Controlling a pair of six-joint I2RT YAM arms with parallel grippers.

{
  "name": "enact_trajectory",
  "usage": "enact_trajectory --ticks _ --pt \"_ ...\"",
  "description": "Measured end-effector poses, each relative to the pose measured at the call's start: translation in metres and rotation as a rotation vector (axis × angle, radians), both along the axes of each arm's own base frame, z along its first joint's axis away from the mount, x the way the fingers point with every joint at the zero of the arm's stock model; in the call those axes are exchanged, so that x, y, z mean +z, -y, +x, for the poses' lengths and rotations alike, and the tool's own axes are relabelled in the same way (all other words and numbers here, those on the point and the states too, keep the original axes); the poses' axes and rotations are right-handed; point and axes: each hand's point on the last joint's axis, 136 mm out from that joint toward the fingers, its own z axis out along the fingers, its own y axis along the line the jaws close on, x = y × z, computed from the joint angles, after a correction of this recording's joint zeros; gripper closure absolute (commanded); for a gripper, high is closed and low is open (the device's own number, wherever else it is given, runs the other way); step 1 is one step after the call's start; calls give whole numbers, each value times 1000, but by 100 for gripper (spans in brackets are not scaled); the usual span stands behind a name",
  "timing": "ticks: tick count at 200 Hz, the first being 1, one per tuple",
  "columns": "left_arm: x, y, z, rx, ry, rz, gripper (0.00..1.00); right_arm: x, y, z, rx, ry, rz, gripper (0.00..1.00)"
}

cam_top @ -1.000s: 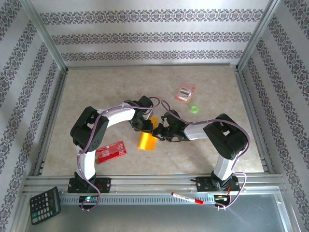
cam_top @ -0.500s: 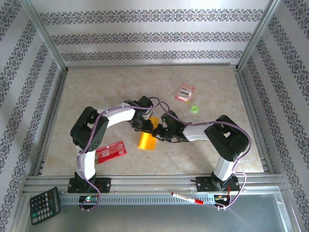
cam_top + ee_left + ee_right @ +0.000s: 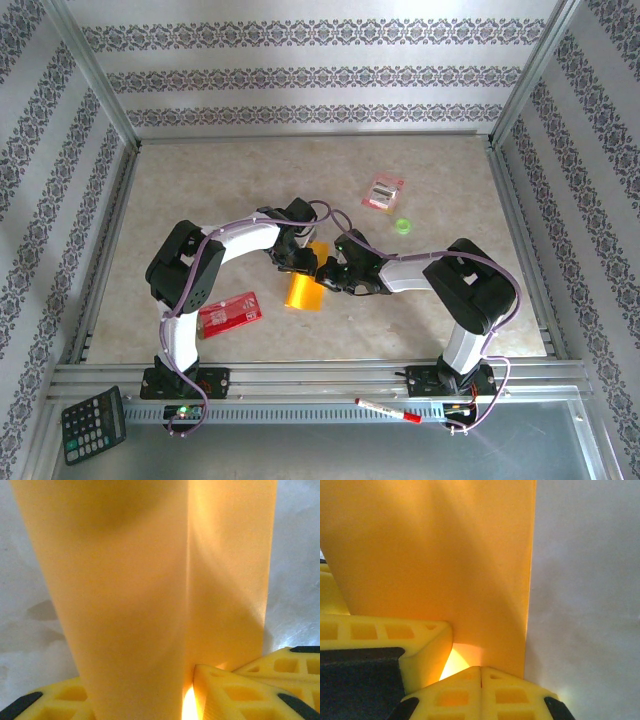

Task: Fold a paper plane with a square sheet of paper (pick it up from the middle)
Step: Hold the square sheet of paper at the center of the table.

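Observation:
The square sheet of paper (image 3: 305, 290) is orange-yellow and lies folded at the middle of the table, with both grippers meeting over its middle. In the left wrist view the paper (image 3: 135, 580) rises as a folded, curved band between the yellow fingers (image 3: 225, 690) of my left gripper (image 3: 140, 700). Those fingers stand apart, and light shows between the paper and the right one. My right gripper (image 3: 481, 677) is shut with its tips together at the paper's (image 3: 435, 555) near edge. I cannot tell whether paper is pinched in it. From above, the left gripper (image 3: 303, 262) and right gripper (image 3: 325, 272) nearly touch.
A red packet (image 3: 230, 310) lies beside the left arm. Further back on the right are a pink-and-white packet (image 3: 383, 191) and a small green thing (image 3: 402, 226). A calculator (image 3: 93, 424) and a red marker (image 3: 388, 410) rest on the metal rail in front.
The right arm's wrist has edged slightly left toward the paper. The paper and the left arm stay where they were.

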Motion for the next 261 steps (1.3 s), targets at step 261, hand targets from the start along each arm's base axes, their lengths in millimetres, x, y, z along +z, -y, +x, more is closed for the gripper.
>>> enact_trajectory --ticks 261 --pt "11 -22 -5 141 -87 -145 54 0 -4 2 4 21 30 100"
